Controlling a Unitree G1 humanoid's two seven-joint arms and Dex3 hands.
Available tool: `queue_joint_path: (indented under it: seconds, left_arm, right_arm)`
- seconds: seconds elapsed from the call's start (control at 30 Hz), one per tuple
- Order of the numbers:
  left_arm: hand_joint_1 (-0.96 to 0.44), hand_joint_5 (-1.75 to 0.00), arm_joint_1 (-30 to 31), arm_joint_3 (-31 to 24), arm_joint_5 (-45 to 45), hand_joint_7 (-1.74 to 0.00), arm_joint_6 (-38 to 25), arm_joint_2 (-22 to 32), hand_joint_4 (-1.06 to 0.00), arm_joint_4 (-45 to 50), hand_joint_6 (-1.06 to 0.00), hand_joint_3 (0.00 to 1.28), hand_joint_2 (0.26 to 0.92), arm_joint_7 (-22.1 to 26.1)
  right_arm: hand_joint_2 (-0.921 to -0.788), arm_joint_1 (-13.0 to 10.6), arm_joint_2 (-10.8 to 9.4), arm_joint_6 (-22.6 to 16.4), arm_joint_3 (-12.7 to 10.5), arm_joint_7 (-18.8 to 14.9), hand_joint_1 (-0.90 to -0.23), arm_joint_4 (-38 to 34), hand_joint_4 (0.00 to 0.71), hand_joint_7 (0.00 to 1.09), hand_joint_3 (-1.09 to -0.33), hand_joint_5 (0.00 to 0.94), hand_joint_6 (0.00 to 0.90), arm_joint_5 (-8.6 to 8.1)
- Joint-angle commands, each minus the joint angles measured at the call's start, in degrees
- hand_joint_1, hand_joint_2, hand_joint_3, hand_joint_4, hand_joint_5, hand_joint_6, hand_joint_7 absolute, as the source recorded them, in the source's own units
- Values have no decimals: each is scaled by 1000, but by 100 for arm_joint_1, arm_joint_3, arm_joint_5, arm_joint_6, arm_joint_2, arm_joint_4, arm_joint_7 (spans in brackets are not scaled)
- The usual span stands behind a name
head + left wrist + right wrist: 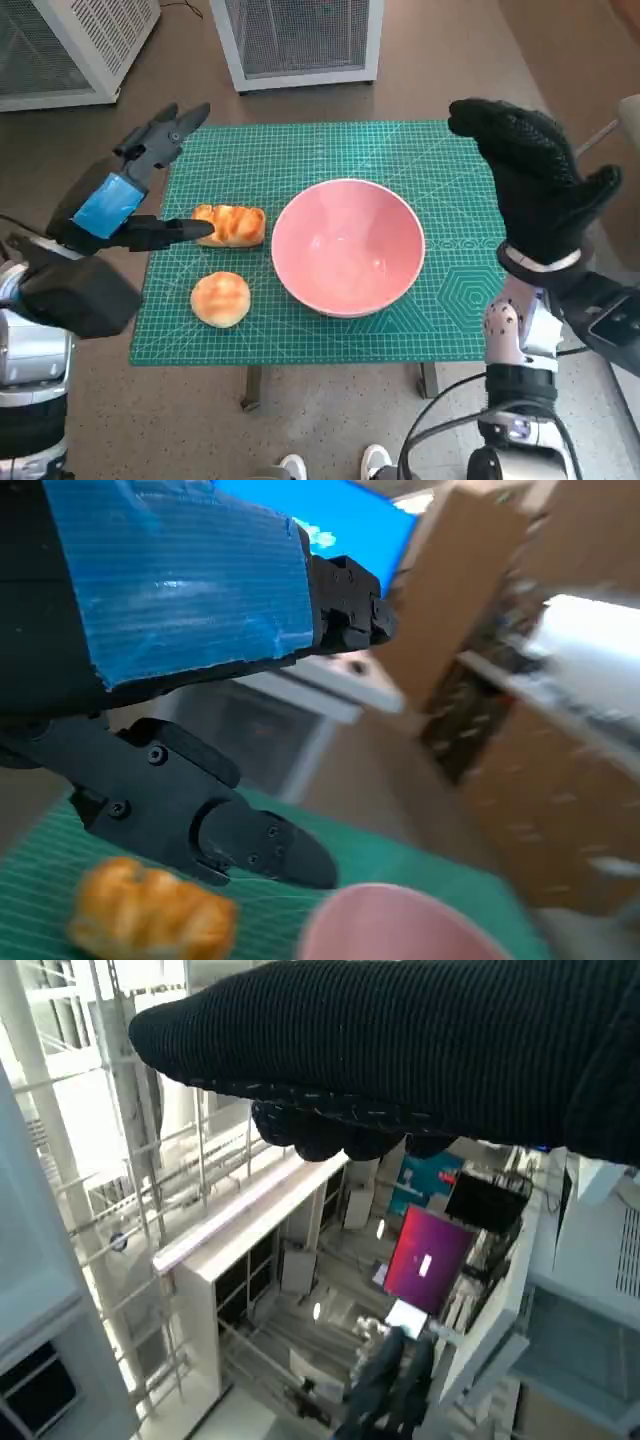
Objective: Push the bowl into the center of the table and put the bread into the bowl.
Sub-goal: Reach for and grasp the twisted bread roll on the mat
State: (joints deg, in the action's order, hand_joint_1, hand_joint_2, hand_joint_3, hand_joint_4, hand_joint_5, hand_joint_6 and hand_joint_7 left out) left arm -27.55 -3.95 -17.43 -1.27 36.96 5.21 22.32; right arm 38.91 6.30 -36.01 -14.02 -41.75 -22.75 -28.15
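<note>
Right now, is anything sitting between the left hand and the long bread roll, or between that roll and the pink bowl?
Nothing visible. The left hand hovers open beside the long bread roll, its lower finger pointing at the roll's end. The pink bowl sits just past the roll's other end. The round bun lies nearer the table's front edge, off that line.

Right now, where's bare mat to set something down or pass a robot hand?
Free: the far strip of mat behind the pink bowl, and the patch right of the bowl under the raised right robot hand. Crowded: the left side, with the long bread, round bun and left robot hand.
</note>
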Motion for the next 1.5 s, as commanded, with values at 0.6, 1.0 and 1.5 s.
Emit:
queue_joint_path:
  seconds: [0.6, 1.0, 1.5]
  left_arm:
    - [86, 0, -1381, 1677, -1276, -57, -2014, -33, -90, -896, -241, 15, 740, 1097]
    - [56, -4, -2033, 2286, -1567, -39, -1859, -374, -97, -2608, -248, 17, 742, 933]
    - [48, -1, -3019, 3090, -2068, -26, -1329, -1066, -99, -5546, -259, 15, 736, 376]
  right_arm:
    - [-921, -188, 28, 149, 113, 86, -555, 74, 406, 563, -454, 9, 203, -8]
    - [-921, -271, -11, 92, 174, 191, -546, 85, 406, 561, -468, 7, 203, 87]
    - [-921, -344, 28, 127, 207, 289, -549, 189, 406, 560, -478, 5, 195, 70]
